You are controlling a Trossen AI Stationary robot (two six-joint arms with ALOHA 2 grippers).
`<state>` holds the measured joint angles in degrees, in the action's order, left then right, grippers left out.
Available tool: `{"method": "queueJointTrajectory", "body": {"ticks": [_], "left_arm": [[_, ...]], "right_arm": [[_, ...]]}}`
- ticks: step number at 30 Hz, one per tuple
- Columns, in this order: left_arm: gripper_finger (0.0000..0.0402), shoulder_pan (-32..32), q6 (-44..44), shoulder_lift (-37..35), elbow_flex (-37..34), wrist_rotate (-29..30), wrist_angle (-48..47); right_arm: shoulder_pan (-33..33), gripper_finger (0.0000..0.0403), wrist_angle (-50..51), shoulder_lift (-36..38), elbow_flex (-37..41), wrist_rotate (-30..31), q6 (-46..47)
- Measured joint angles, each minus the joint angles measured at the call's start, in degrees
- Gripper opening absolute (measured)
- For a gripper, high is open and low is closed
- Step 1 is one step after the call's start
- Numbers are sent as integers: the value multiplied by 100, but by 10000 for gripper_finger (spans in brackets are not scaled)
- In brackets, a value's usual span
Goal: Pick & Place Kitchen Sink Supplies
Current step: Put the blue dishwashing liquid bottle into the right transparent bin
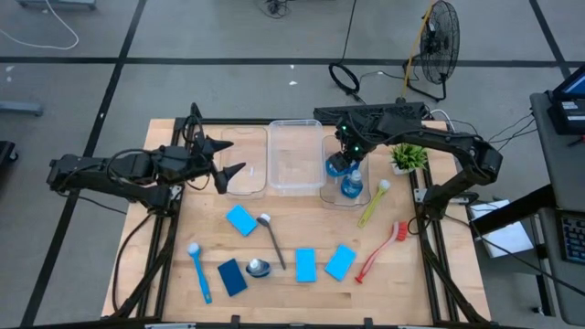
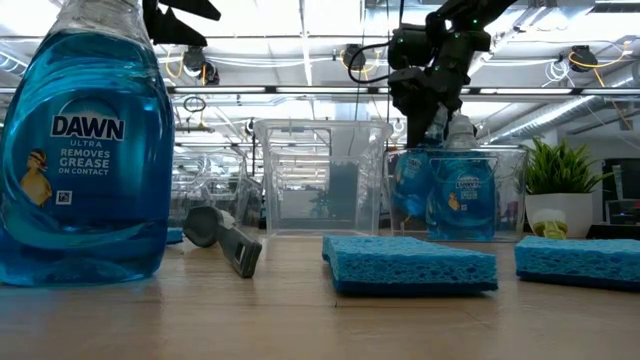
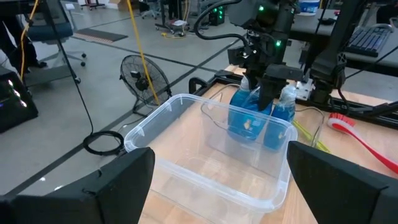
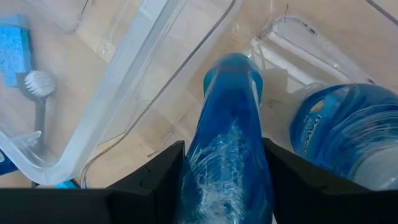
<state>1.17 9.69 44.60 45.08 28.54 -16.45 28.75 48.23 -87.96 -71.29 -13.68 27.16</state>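
My right gripper [image 1: 352,157] reaches down into the right clear bin [image 1: 327,194] and is shut on a blue bottle [image 4: 233,143]. A second blue bottle [image 4: 348,134] with a pale cap stands beside it in that bin. My left gripper [image 1: 228,170] is open and empty above the left clear bin [image 1: 249,183]. One more blue bottle [image 2: 80,150] stands near the table's front edge. Three lighter blue sponges [image 1: 241,219] [image 1: 305,265] [image 1: 340,262] and a darker one [image 1: 232,277] lie flat on the table. Grey [image 1: 271,239], blue [image 1: 199,271], yellow-green [image 1: 373,203] and red [image 1: 382,251] brushes lie there too. My right gripper pinches the bottle's upper body [image 4: 230,168] between its two fingers [image 4: 155,177], one on each side. The fingers come from above, pointing down along the bottle. The bottle stands upright with its base low in the right bin. Whether the base rests on the bin's floor I cannot tell.
An empty clear middle bin [image 1: 294,187] stands between the left and right bins. A small green potted plant [image 1: 409,157] stands at the table's far right. Bare wood lies at the table's near right and near left corners.
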Motion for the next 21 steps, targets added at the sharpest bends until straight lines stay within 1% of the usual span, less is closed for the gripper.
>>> {"method": "queueJointTrajectory", "body": {"ticks": [6, 21], "left_arm": [[365, 0, -3, 0, 0, 1, 0], [365, -1, -24, 0, 0, 1, -2]], "right_arm": [[2, 207, -2, 0, 4, -11, 2], [0, 210, 0, 0, 4, -6, -22]]}}
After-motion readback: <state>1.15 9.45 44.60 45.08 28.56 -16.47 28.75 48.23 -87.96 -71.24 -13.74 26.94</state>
